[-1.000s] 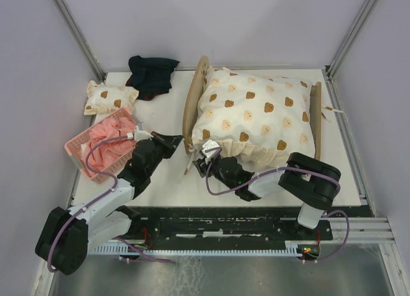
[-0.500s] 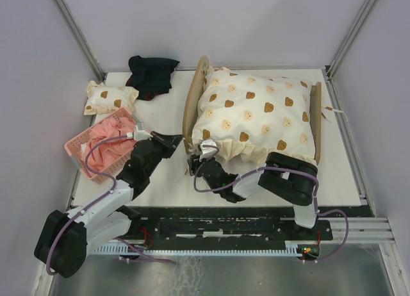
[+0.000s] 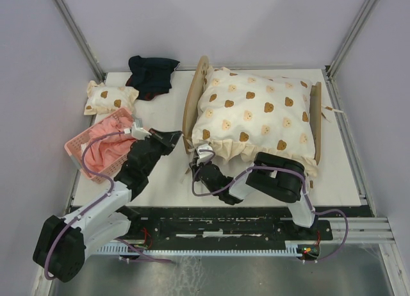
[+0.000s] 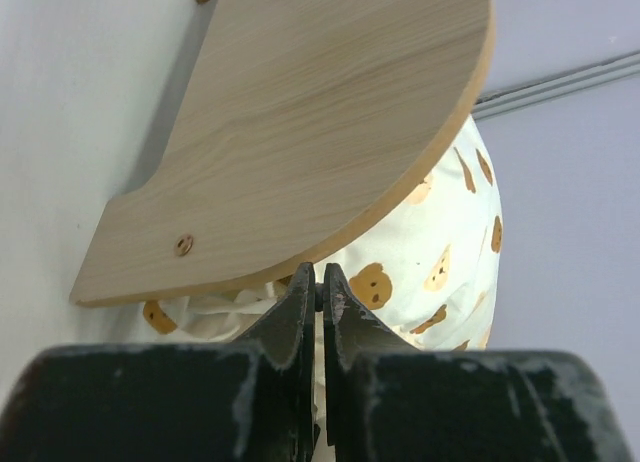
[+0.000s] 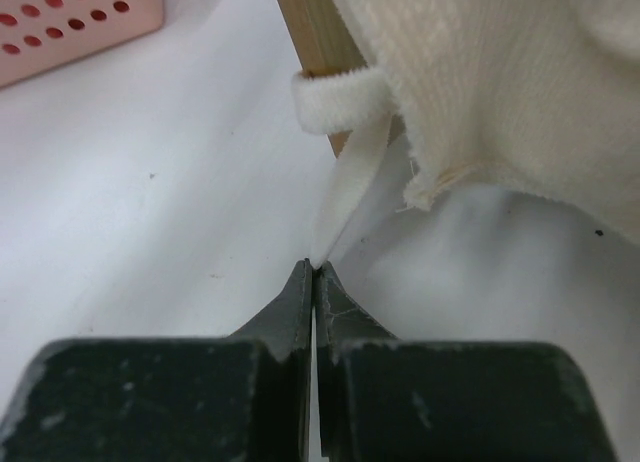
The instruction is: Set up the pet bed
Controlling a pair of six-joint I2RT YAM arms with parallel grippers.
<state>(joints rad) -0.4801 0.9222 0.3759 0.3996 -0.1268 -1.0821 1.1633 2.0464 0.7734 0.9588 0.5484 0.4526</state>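
The pet bed lies on the table with its plywood headboard (image 3: 190, 110) on the left and its footboard (image 3: 316, 113) on the right. A cream bear-print quilt (image 3: 256, 113) is heaped over it. My right gripper (image 5: 313, 266) is down at the headboard's near corner (image 5: 312, 32), shut on the end of a white strap (image 5: 350, 182) that hangs from the quilt's edge (image 5: 500, 92). My left gripper (image 4: 321, 275) is shut on the end of a thin white strap. Its tips sit right against the rounded edge of the headboard (image 4: 300, 132), with the quilt (image 4: 430, 252) behind.
A pink basket (image 3: 78, 154) holding pink cloth stands left of the left arm, and its corner (image 5: 80, 22) shows in the right wrist view. A small bear-print pillow (image 3: 110, 97) and a dark cloth (image 3: 152, 75) lie at the back left. Metal rails border the table.
My right gripper has come down at the headboard corner and closed on the white strap. The left gripper stays shut by the headboard.
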